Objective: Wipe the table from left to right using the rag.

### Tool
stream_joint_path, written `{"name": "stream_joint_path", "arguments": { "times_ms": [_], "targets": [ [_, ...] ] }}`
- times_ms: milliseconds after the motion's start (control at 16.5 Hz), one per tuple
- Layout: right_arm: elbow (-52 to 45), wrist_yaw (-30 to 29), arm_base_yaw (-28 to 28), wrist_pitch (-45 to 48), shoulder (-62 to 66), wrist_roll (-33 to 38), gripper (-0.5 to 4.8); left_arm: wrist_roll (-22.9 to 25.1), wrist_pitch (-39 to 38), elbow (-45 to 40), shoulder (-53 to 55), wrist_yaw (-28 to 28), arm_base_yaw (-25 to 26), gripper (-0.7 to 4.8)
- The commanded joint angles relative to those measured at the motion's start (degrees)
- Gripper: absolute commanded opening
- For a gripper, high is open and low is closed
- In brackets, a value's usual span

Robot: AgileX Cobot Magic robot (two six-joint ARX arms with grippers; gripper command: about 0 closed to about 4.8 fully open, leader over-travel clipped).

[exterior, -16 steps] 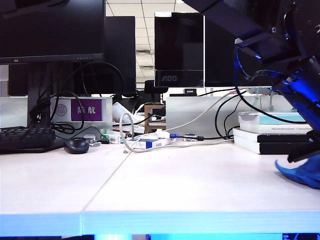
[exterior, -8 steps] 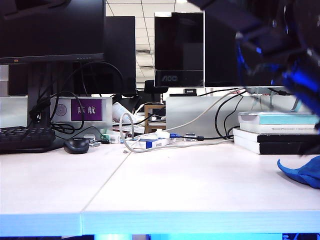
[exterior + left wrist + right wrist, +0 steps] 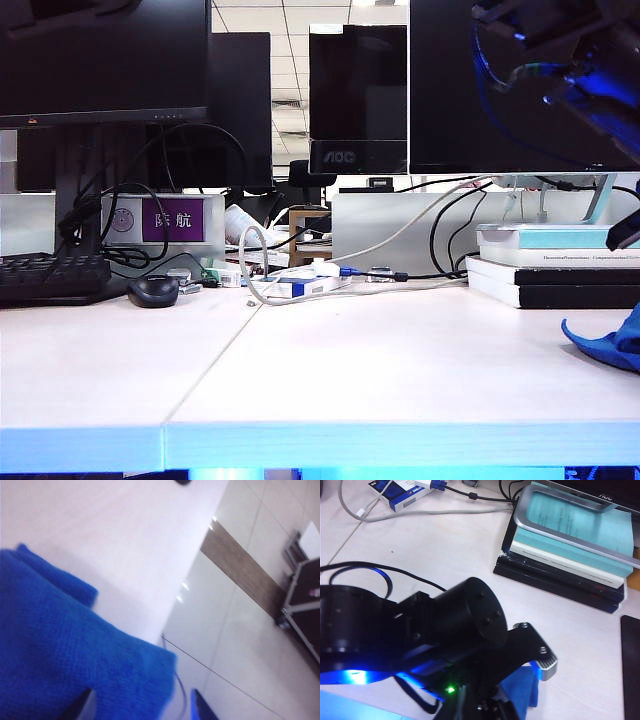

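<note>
The blue rag (image 3: 610, 345) lies rumpled on the pale table (image 3: 350, 370) at the far right of the exterior view. In the left wrist view the rag (image 3: 60, 650) fills the near part of the picture and lies by the table's edge (image 3: 125, 540). My left gripper (image 3: 142, 707) hangs just over the rag, open, with its fingertips (image 3: 200, 709) clear of the cloth. The left arm (image 3: 560, 70) has reached across and is raised at the upper right. The right wrist view looks down on that arm (image 3: 420, 630) and a corner of the rag (image 3: 522, 690). My right gripper's jaws are lost in the dark shapes there.
A stack of books (image 3: 550, 270) with a monitor foot on top stands behind the rag. A black mouse (image 3: 153, 291) and a keyboard (image 3: 50, 277) sit at the back left. Cables and a small box (image 3: 300, 285) lie mid-back under the monitors. Floor shows past the table's edge (image 3: 240, 630).
My left gripper has opened, let go of the rag and lifted away upward. The rag stays on the table at the far right.
</note>
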Motion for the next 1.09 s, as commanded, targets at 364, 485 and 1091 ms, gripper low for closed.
{"name": "stream_joint_path", "arguments": {
  "times_ms": [364,485,1091],
  "targets": [
    [0.22,6.78,-5.27,-6.43,-6.1,10.16,-0.01,0.83,-3.34,0.79,-1.7,3.65,0.13,3.45],
    [0.2,7.54,-8.81,-6.45,-7.98,10.16,-0.01,0.87,-3.39,0.79,-2.16,3.61,0.35,4.01],
    [0.09,9.49,-13.51,-8.11,-10.1,14.56,-0.01,0.72,-3.06,1.11,-8.09,6.01,1.51,3.64]
  ]
}}
